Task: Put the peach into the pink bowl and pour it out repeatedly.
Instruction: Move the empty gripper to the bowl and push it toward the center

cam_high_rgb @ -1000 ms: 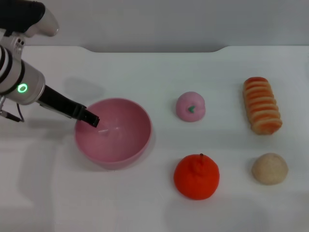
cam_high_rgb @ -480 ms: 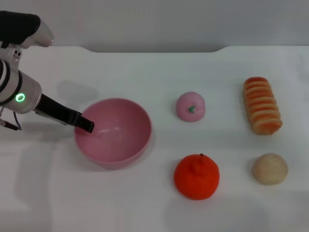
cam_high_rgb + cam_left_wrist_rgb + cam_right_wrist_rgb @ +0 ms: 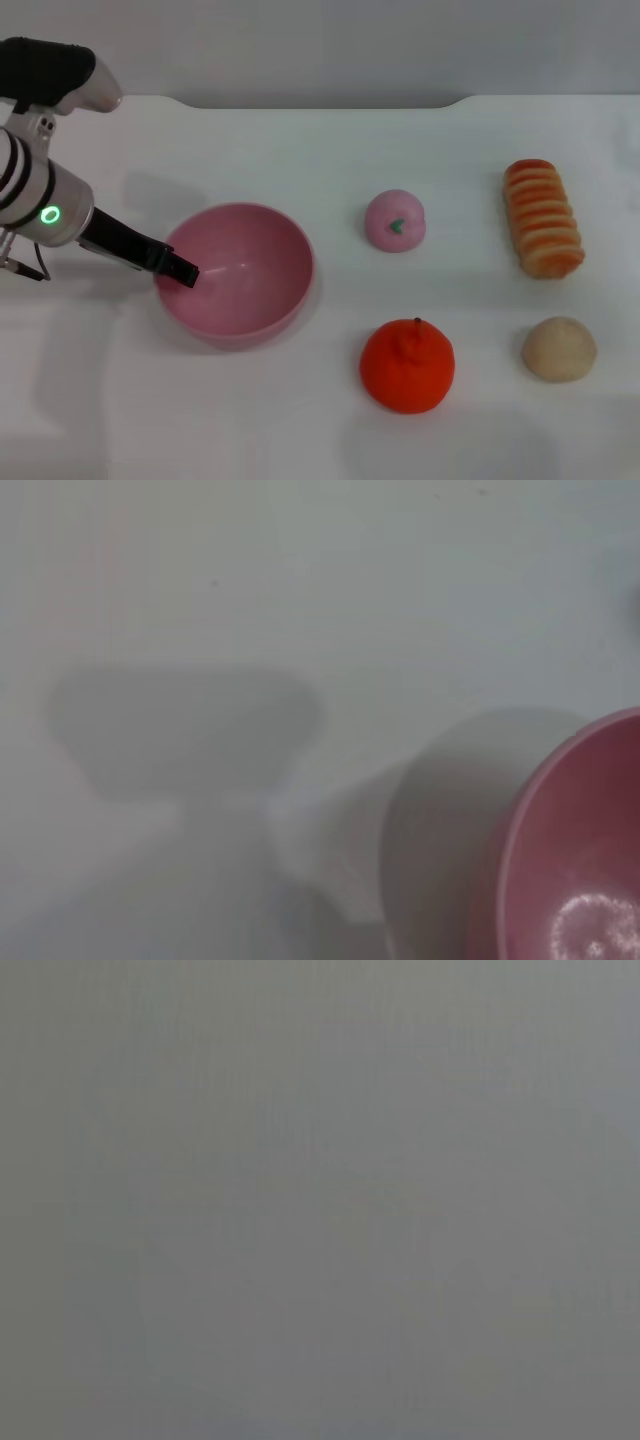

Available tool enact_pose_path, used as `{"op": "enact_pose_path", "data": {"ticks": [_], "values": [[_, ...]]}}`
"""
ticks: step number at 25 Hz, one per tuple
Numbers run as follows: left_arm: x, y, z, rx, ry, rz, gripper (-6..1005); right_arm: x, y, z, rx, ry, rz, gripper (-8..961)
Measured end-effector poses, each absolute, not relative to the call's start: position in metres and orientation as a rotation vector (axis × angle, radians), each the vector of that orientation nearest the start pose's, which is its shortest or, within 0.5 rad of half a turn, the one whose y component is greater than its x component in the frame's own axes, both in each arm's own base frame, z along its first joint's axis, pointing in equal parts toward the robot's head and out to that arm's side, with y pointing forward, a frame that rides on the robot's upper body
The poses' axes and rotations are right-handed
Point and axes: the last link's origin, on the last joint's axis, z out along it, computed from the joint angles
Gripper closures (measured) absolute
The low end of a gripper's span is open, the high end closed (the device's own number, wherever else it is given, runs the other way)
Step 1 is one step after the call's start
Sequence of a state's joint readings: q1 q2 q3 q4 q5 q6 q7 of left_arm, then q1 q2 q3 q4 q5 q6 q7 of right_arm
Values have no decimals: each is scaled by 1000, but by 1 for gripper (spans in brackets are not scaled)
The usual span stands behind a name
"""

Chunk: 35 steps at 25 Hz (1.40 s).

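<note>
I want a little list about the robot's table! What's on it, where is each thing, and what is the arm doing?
bowl: glossy pink plastic bowl, upright, nothing inside
peach: small pale pink round toy peach, on the table beside the bowl, toward the robot's right
other food: bright orange-red round fruit; striped orange-and-cream bread loaf; beige round ball
table: white table
left gripper: left gripper at the bowl's rim on the robot's left side
right arm: not in view
task status: peach not yet in the bowl

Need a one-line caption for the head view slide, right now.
Left gripper at the near-left rim of the empty pink bowl; the peach sits apart on the white table.
</note>
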<state>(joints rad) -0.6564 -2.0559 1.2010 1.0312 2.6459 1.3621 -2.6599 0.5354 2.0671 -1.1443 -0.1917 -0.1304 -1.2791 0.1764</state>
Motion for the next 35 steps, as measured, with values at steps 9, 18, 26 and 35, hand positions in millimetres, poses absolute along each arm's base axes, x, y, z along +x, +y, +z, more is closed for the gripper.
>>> {"op": "enact_pose_path", "data": {"ticks": [9, 18, 26, 35], "values": [[-236, 386, 2, -2325, -1282, 371, 292, 297, 377, 65, -1379, 274, 827, 419], [-229, 386, -7, -2362, -1218, 417, 512, 298, 376, 65, -1376, 278, 824, 419], [-228, 386, -7, -2362, -1214, 415, 691, 296, 378, 65, -1379, 275, 827, 418], [-228, 387, -7, -2358, -1207, 405, 945, 296, 378, 65, -1381, 284, 834, 418]]}}
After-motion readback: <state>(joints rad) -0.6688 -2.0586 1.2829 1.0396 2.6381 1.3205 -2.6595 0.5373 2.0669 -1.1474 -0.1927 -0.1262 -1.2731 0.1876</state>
